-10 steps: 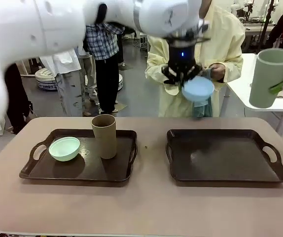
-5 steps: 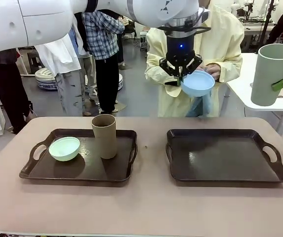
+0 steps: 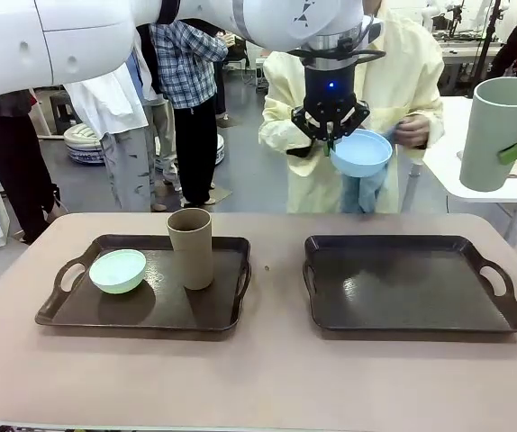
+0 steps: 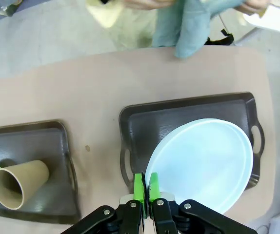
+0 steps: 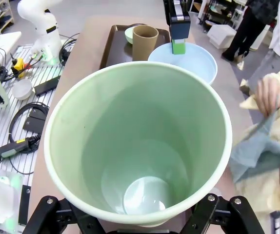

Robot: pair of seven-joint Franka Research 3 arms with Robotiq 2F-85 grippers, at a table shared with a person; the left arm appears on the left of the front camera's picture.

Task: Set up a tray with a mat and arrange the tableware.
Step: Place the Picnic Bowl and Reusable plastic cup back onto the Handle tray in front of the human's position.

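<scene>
Brown-black left tray point(image 3: 49, 317) is sitting on the beige table point(image 3: 267, 382) and carrying two items. Mint green bowl point(image 3: 117, 270) is resting upright at the tray's left end, by the handle cutout. Brown tumbler point(image 3: 191, 247) is standing upright just right of it, close but not touching.

Left arm is reaching in from the left across the middle, wrist pointing straight down. Left gripper point(image 3: 331, 135) is hanging high over the far side of the table. Its green pads point(image 4: 139, 187) are pinching the rim of the light blue bowl point(image 3: 361, 151), jaws nearly together. The bowl is hanging in the air off that one grip point, tilted. In the left wrist view its inside is overlapping the right tray point(image 3: 403, 290), which is lying flat well below with its glossy dark floor showing.

Behind the bowl, a person in a yellow gown is handling a grey-blue cloth point(image 3: 367, 191), one hand point(image 3: 412, 130) at chest height.

Far right, the right gripper point(image 5: 138, 229) is spreading wide around the pale green tumbler point(image 3: 497, 135), holding it upright in the air beyond the table's right end. The right wrist view is looking straight down its bare interior to the bottom.
</scene>
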